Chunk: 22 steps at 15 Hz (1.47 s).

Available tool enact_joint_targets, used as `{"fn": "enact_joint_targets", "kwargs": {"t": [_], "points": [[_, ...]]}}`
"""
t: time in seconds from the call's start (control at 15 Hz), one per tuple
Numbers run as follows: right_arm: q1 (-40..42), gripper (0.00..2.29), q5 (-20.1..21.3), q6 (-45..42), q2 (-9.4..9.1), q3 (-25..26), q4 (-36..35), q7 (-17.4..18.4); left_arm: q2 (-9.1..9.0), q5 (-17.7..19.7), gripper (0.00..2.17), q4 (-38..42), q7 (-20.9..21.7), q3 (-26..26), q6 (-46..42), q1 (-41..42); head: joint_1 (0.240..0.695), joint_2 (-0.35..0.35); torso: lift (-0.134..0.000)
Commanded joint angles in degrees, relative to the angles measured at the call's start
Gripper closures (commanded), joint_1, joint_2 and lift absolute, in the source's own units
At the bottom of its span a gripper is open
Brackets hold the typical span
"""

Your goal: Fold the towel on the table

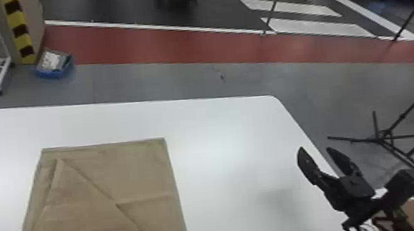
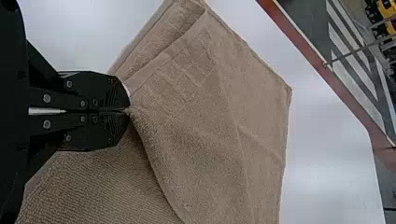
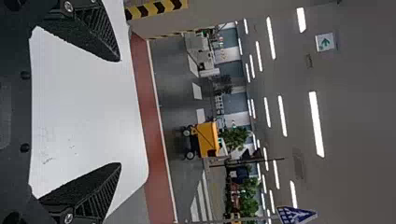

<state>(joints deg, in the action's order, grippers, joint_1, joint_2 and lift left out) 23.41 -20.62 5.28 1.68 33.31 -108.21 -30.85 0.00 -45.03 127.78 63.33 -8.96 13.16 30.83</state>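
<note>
white table (image 1: pixel 224 122) crosses the head view's lower half; at lower left the left gripper (image 2: pixel 127 111), the nearer one, pinches the towel (image 1: pixel 137 175), which runs up-frame from it. at lower right the right gripper (image 1: pixel 315 148) gapes empty, well apart.

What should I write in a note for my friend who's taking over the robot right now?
Left hand: shut on a bit of the towel.
Right hand: open and empty, by the right edge of the table.
Towel: on the table, to the left of the right hand.
Done: it's partly folded, with a slanting flap over a lower layer.
To do: the flap isn't lined up; probably straighten it, let go, then finish folding.
</note>
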Motion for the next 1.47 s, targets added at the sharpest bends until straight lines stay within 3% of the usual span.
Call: {"fn": "enact_joint_targets", "kwargs": {"t": [0.0,0.27,0.4,0.53,0.8,0.93,1.4], "points": [[-2.41,0.09,2.78,5.23,0.25,-3.42,-0.51,0.00,-0.15,1.26,2.15,0.19,-0.32,0.52,-2.83,-0.42,0.695,-0.350,-0.115],[-11.90,0.11,13.15,15.60,1.13,-17.05,1.86,0.53,-0.15,1.26,2.15,0.63,0.21,1.66,-2.83,-1.12,0.695,-0.265,-0.115],[-18.05,0.11,17.72,19.64,1.13,-24.96,5.73,1.23,-0.15,1.44,2.15,0.63,0.30,2.54,-2.83,-1.65,0.695,-0.156,-0.115],[-21.83,0.11,20.27,23.51,0.60,-29.97,8.72,2.64,-0.15,2.14,2.15,0.63,0.48,3.07,-2.83,-2.17,0.695,-0.088,-0.115],[-30.80,0.13,21.06,24.39,0.34,-34.98,21.02,7.12,-0.15,3.11,2.15,0.19,1.62,4.30,-2.65,-3.49,0.695,-0.013,-0.115],[-35.54,0.13,21.06,22.98,0.16,-36.03,27.97,6.94,-0.15,4.25,2.15,-0.86,2.15,5.00,-2.65,-4.55,0.695,-0.004,-0.115],[-41.87,0.21,22.99,27.03,0.16,-40.51,36.49,5.45,-0.15,4.42,2.15,-3.41,2.50,8.26,-1.95,-7.54,0.695,-0.003,-0.115]]}}
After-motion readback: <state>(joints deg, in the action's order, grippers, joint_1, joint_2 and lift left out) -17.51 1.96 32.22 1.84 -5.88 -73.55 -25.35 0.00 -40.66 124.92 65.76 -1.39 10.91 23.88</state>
